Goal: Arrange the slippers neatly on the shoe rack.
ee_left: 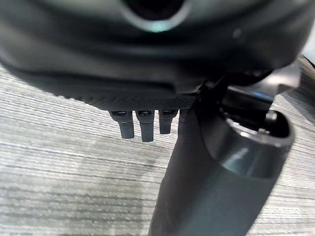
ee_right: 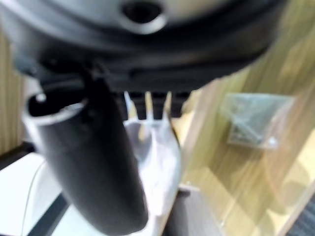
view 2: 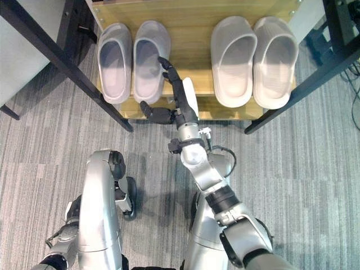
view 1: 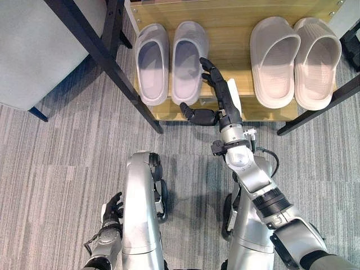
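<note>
Two pale grey slippers (view 1: 152,62) (view 1: 188,59) lie side by side, toes away from me, on the left of the wooden shoe rack shelf (view 1: 230,34). A beige pair (view 1: 274,59) (view 1: 316,59) lies the same way on the right. My right hand (view 1: 222,98) reaches onto the shelf in the gap between the pairs. It is open, with straight fingers along the right side of the inner grey slipper (ee_right: 157,147) and the thumb stretched out at that slipper's heel. My left hand (view 1: 112,212) hangs low by the floor with relaxed fingers and holds nothing.
Black frame bars (view 1: 107,62) (view 1: 315,112) slant past both front corners of the shelf. A grey padded seat (view 1: 39,45) stands at the left. A small clear bag of screws (ee_right: 251,123) lies on the wood. Grey striped carpet (view 1: 56,163) covers the floor.
</note>
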Tool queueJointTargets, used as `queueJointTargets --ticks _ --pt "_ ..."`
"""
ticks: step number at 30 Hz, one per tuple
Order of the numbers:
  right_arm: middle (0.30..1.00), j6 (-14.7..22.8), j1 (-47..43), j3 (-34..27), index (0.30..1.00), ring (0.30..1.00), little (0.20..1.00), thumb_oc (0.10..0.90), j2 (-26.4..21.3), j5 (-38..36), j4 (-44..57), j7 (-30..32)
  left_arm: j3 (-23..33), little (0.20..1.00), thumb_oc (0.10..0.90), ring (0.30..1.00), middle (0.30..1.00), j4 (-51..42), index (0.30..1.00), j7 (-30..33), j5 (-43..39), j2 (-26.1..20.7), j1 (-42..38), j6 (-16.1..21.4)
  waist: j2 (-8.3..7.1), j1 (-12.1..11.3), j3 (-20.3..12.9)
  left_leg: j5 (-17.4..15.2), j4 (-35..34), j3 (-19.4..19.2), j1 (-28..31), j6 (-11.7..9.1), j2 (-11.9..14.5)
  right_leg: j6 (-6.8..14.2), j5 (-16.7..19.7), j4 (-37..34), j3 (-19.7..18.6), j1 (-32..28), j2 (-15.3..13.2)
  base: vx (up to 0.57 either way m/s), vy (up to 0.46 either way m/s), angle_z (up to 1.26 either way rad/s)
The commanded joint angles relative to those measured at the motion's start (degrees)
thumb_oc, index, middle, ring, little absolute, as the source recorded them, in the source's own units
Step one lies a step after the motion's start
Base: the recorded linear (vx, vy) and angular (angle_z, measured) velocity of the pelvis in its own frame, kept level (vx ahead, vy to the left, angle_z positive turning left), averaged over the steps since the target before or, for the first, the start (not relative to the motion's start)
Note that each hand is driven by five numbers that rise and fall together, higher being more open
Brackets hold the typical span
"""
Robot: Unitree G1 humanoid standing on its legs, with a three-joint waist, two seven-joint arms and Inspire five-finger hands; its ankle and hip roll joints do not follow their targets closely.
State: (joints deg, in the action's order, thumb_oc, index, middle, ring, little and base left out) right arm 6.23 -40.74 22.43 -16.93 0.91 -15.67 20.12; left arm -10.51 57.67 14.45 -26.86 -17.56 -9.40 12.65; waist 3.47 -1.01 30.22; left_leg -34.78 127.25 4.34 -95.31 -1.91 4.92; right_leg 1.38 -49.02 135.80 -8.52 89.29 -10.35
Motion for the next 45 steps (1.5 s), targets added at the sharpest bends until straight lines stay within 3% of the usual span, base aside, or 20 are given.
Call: queueJointTargets --ticks 1,10,15,24,33,38,41,44,45 --pt "0.900 5.07 -7.69 2.33 0.900 0.900 0.900 0.800 0.99 -0.81 6.01 0.01 -1.09 0.900 0.800 0.900 0.900 0.23 0.900 2.25 0.75 -2.49 2.37 2.06 1.47 -3.00 -2.97 -10.43 8.60 0.93 5.43 3.00 -1.36 -1.90 5.61 0.72 -3.16 0.58 0.01 0.00 0.000 0.00" --pt "0.900 5.15 -6.77 2.04 0.900 0.900 0.900 0.800 -0.86 -0.33 8.88 -1.19 -0.95 0.900 0.800 0.900 0.900 2.00 0.900 1.36 1.04 -1.89 1.70 1.41 0.98 -2.71 -2.89 -10.54 8.95 1.11 5.42 2.84 -1.50 -1.83 5.65 1.02 -3.32 0.59 -0.06 0.00 0.000 0.00" --pt "0.900 5.94 2.02 -3.35 0.900 0.900 0.900 0.800 -1.97 4.96 18.30 1.14 0.10 0.900 0.800 0.900 0.900 2.78 0.900 1.72 2.91 -0.38 2.69 1.04 0.64 -1.81 -2.92 -10.68 9.23 1.21 5.42 2.96 -1.56 -1.74 5.39 1.26 -3.29 0.59 0.04 0.00 0.000 -0.01" --pt "0.900 7.82 9.54 -6.19 0.900 0.900 0.900 0.800 -2.81 9.58 29.12 1.95 0.97 0.900 0.800 0.900 0.900 3.24 0.900 2.32 4.88 0.44 3.19 1.34 -0.07 -1.28 -4.33 -10.12 9.14 1.75 6.79 2.64 -1.59 -1.40 5.40 0.49 -2.83 -0.95 0.10 0.00 0.001 0.00" --pt "0.900 10.92 26.82 -11.94 0.900 0.900 0.900 0.800 -5.63 13.82 40.75 1.50 5.20 0.900 0.800 0.900 0.900 -0.72 0.900 3.60 4.49 0.78 4.65 3.61 -1.15 -0.33 -6.44 -8.74 5.25 2.74 9.30 2.16 -1.97 -0.58 6.12 -3.98 -1.79 -4.62 -0.97 0.00 0.022 0.01" --pt "0.900 11.82 39.43 -16.59 0.900 0.900 0.900 0.800 -9.85 21.49 40.93 5.13 6.60 0.900 0.800 0.900 0.900 -11.49 0.900 5.33 5.35 -2.47 4.87 7.79 -1.93 0.18 -10.73 -2.59 -15.09 1.09 14.05 2.30 -1.20 -2.22 9.82 -25.40 3.85 -10.08 -2.73 -0.12 0.047 0.20" --pt "0.900 10.80 40.64 -16.25 0.900 0.900 0.900 0.800 -11.10 22.72 37.36 5.94 6.10 0.900 0.800 0.900 0.900 -14.58 0.900 4.91 5.74 -3.19 5.21 8.21 -1.93 0.15 -11.76 -1.07 -20.08 0.78 16.43 2.36 -0.88 -2.11 10.90 -30.40 5.23 -12.02 -2.85 -0.07 0.033 -0.05" --pt "0.900 9.40 44.31 -15.81 0.900 0.900 0.900 0.800 -9.88 21.00 26.85 6.99 4.16 0.900 0.800 0.900 0.900 -19.28 0.900 3.96 7.31 -4.32 6.94 8.33 -2.18 0.59 -12.82 2.97 -31.20 0.51 22.66 2.66 0.67 -1.99 13.73 -41.12 8.16 -18.57 -3.99 -0.08 0.030 0.04" --pt "0.900 9.45 44.27 -15.78 0.900 0.900 0.900 0.800 -9.86 21.01 26.76 7.05 4.16 0.900 0.800 0.900 0.900 -19.32 0.900 3.97 7.31 -4.34 6.96 8.32 -2.16 0.62 -12.73 3.27 -31.56 0.52 22.86 2.69 0.63 -2.04 14.00 -41.50 8.27 -18.83 -4.01 -0.07 0.065 0.08"
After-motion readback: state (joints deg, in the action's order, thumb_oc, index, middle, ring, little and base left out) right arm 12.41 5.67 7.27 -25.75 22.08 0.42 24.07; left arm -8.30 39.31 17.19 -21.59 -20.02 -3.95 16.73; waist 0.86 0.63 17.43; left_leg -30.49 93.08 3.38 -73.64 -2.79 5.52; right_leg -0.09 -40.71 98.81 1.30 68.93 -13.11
